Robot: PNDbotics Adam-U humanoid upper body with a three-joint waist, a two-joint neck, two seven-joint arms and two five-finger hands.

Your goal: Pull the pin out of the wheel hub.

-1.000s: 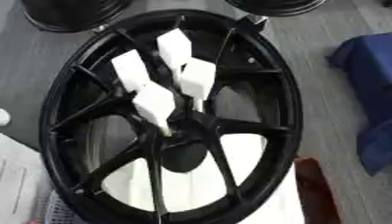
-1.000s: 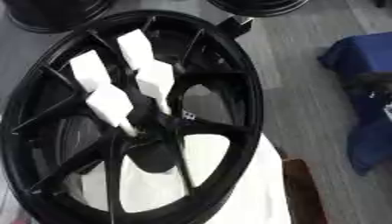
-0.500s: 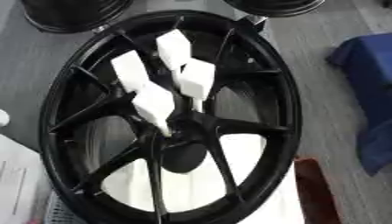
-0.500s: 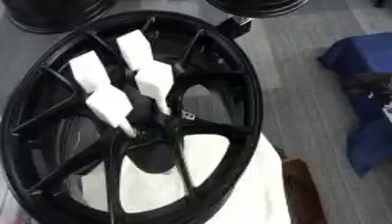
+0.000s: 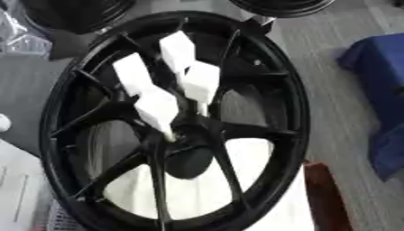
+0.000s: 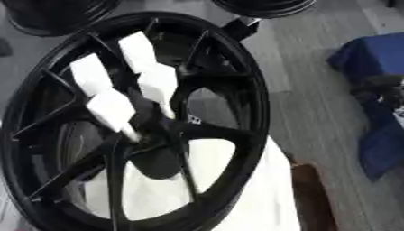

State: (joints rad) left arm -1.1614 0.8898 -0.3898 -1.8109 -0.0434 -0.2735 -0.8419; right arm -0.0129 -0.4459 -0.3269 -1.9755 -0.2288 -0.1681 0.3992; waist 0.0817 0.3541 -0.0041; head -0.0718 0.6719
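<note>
Centrally, black spoked wheel [image 5: 260, 135] lying flat on white surface [image 5: 197, 198], four white blocky pins [image 5: 158, 108] standing at its hub [image 5: 185, 135], neither hand visible, blue object [image 5: 378, 90] at right.

You're looking steeply down, close, from both head eyes. Both share the black wheel [image 5: 170, 122]; it sits further left in the right eye.
</note>
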